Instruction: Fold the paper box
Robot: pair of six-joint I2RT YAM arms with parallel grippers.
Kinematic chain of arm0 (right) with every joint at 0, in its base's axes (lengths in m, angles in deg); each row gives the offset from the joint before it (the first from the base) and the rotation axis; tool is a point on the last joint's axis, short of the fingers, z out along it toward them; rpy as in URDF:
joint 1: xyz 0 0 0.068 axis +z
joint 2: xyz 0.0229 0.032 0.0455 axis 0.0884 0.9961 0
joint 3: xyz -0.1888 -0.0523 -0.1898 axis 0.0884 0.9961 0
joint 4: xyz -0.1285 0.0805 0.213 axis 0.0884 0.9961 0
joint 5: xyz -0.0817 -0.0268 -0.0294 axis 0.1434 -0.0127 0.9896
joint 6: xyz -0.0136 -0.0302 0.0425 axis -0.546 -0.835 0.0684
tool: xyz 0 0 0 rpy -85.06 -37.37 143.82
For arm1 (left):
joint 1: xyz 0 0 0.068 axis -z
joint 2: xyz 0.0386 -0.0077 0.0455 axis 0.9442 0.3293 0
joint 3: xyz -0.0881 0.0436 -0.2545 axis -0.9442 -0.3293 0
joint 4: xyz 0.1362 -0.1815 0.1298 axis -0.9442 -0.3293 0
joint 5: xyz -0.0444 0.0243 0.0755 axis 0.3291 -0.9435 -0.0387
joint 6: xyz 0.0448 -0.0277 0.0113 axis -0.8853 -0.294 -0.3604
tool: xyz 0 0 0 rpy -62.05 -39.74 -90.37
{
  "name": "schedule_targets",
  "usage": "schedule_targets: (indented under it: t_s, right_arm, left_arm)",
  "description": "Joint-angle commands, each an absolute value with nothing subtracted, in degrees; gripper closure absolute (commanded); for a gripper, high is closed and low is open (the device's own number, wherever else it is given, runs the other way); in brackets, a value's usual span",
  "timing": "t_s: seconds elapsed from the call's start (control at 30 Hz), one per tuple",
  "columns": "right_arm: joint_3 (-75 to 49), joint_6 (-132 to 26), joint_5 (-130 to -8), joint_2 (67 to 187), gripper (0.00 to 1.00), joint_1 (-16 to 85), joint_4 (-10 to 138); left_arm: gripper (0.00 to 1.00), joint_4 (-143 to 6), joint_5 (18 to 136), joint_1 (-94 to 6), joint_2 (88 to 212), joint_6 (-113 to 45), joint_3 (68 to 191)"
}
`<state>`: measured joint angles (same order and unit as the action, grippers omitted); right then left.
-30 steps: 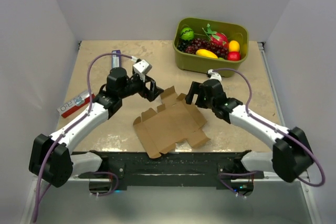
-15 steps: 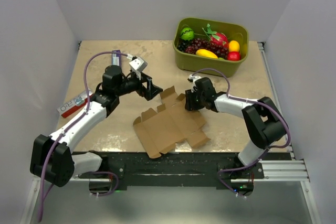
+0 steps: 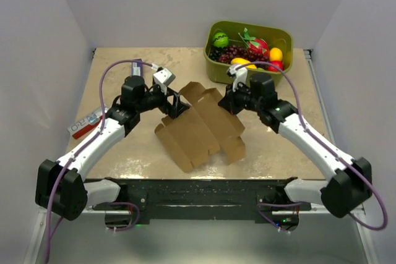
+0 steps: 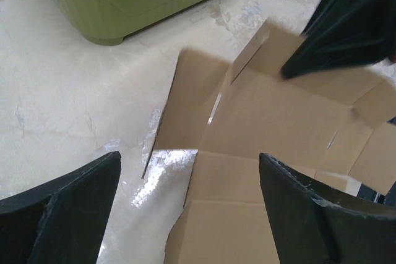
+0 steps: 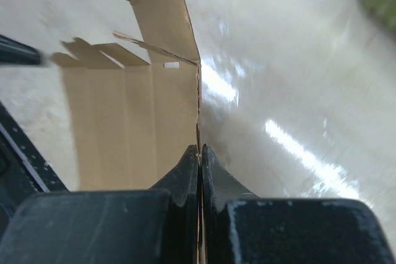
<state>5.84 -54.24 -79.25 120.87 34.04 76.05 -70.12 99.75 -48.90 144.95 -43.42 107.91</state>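
Beige, stone-patterned desk (image 3: pixel 185 66), enclosed by pale walls on three sides. Lying on it: a brown cardboard sheet (image 3: pixel 198 131) with flaps and tabs, near the middle and reaching toward the near edge, its far portion raised off the surface; a green bin (image 3: pixel 216 69) at the far right; a red-and-white box (image 3: pixel 90 123) at the left edge; a slim purple-and-white box (image 3: pixel 136 66) at the far left, partly hidden.

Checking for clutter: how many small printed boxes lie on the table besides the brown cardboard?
2. A red-and-white box near the table's left edge; a slim purple-and-white box farther back, partly behind the left arm. Others may be hidden.
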Motion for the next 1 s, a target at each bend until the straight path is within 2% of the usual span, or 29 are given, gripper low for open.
schedule_targets:
  t_s: [0.0, 0.23, 0.47, 0.8, 0.9, 0.97]
  right_arm:
    - [-1.16, -60.08, -83.44, 113.84, 1.00, 34.52, 83.92]
    - [-8.11, -65.27, -81.78, 113.92, 1.00, 34.69, 93.50]
    - [-9.61, -66.15, -81.33, 115.15, 1.00, 35.48, 95.36]
    - [-11.36, -66.41, -81.77, 117.43, 1.00, 38.56, 96.41]
    - [-11.71, -66.85, -81.51, 118.05, 1.00, 39.17, 96.50]
    - [-12.07, -66.86, -80.72, 118.40, 1.00, 39.26, 96.59]
  left_arm:
    - [0.02, -70.04, 99.19, -49.06, 142.53, -45.38, 110.10]
    - [0.01, -65.91, 97.25, -48.98, 137.43, -46.70, 107.38]
    - [0.01, -60.99, 96.63, -48.98, 132.07, -47.14, 104.22]
    - [0.01, -61.86, 100.06, -47.49, 137.33, -46.61, 105.53]
    - [0.11, -63.00, 100.58, -46.70, 138.56, -46.87, 106.23]
    - [0.29, -63.36, 100.76, -46.43, 138.83, -47.05, 106.32]
